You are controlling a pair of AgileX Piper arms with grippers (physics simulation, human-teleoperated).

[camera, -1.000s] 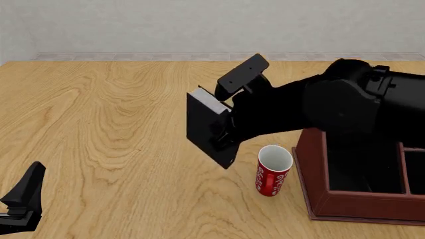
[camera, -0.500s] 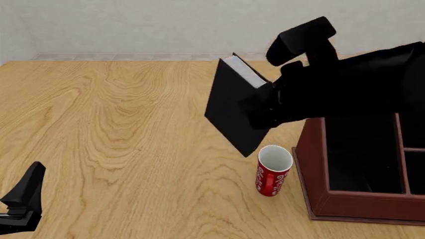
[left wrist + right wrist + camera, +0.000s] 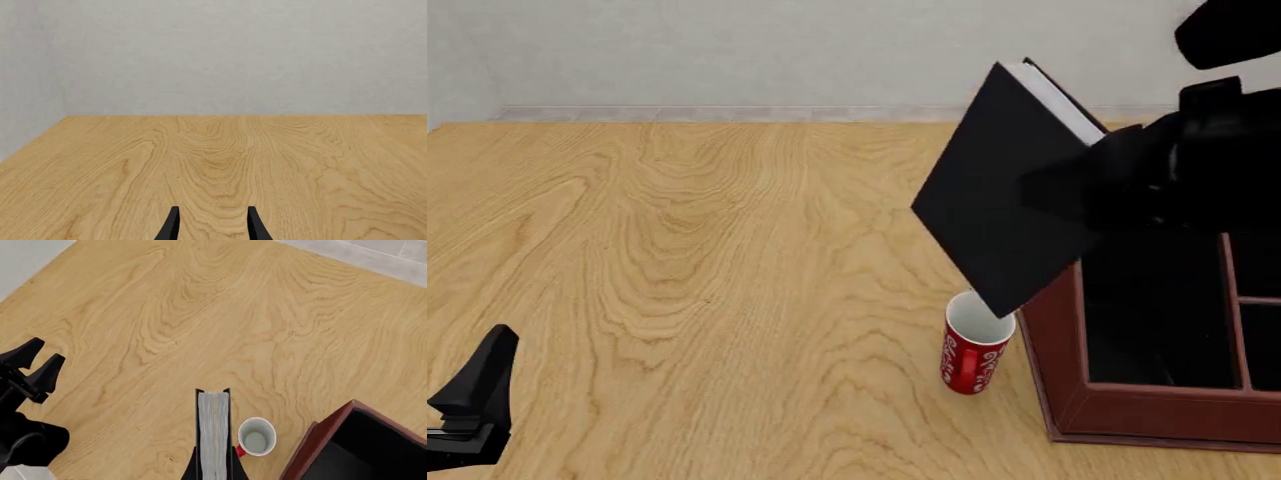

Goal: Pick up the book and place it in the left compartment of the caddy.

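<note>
Down at the near left corner of the desk (image 3: 667, 300), the left gripper (image 3: 474, 400) just sits low by the edge, nowhere near anything. Its wrist view shows the two finger tips (image 3: 172, 227) with a clear gap between them and nothing in it, so it's spread and holding nothing, pointed out over bare wood toward the back wall.

A bit further in, on the right side, there's the red mug (image 3: 977, 344) standing upright on the desk, just beside the caddy (image 3: 1068, 400)'s left wall. I can't tell whether they actually touch. The caddy is the reddish-brown box with the black lining, cut off by the right edge of the front view, and its left compartment (image 3: 1154, 330) is the long black section nearest the mug. It looks like nothing's in it.

Above that, the book (image 3: 1001, 200) is up in the air, tilted, black cover facing the camera and white page edges showing along the top. Its lower corner hangs right over the mug and the caddy's left wall. The right gripper (image 3: 215, 467) is pinching it: in the right wrist view the book (image 3: 213, 432) stands edge-on between the fingers, pages toward the camera, with the mug (image 3: 255, 437) and caddy (image 3: 320, 445) below it.
</note>
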